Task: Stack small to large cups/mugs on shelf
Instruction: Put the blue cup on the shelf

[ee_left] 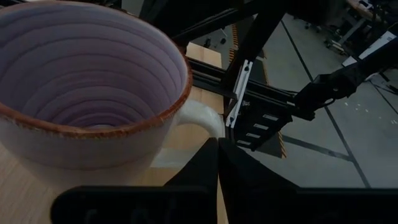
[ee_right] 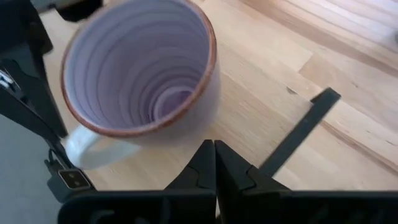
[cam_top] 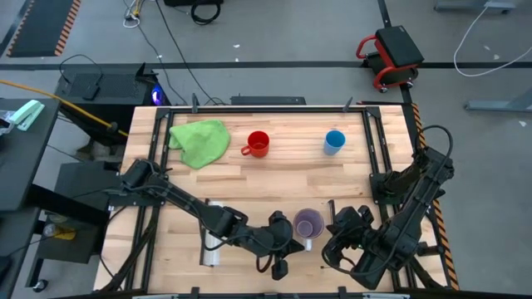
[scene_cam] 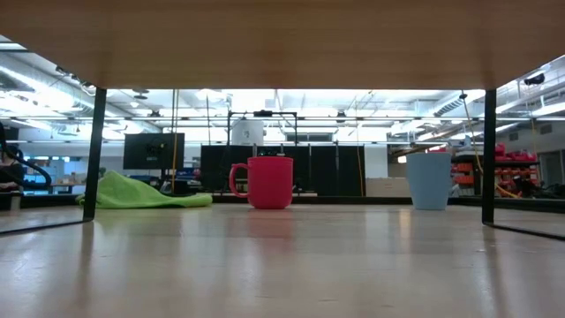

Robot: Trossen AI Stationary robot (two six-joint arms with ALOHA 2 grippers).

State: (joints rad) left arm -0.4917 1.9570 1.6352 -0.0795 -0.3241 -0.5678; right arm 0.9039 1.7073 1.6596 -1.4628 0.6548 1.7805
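The whitish mug [cam_top: 307, 224] with a pale purple inside and a whitish handle [ee_left: 200, 118] stands upright on the light wooden shelf [ee_right: 261, 106] at the table's near side. The shelf's clear strip [cam_top: 212, 247] is on its left end. My left gripper [cam_top: 281, 242] is shut just left of the mug, with its tips beside the handle. My right gripper [cam_top: 339, 232] is shut just right of the mug, with its tips at the wall's foot [ee_right: 205, 134]. The red mug [cam_top: 258, 144] and the light-blue cup [cam_top: 334, 141] stand upright on the tabletop at the far side. They also show in the low view: the red mug [scene_cam: 269, 183] and the blue cup [scene_cam: 430, 181]. My left gripper's shut fingertips [ee_left: 214, 149] stand right beside the mug's handle; I cannot tell whether they touch it. My right gripper's shut fingertips [ee_right: 211, 152] stand against the lower part of the mug's wall, on the mug's right side; I cannot tell whether they touch it.
A green cloth [cam_top: 199, 141] lies at the far left of the tabletop. The shelf's dark bar [ee_right: 301, 134] lies close by my right gripper. In the low view the shelf's underside [scene_cam: 282, 35] spans the top on dark legs [scene_cam: 94, 150]. There is free tabletop between the red mug and the blue cup.
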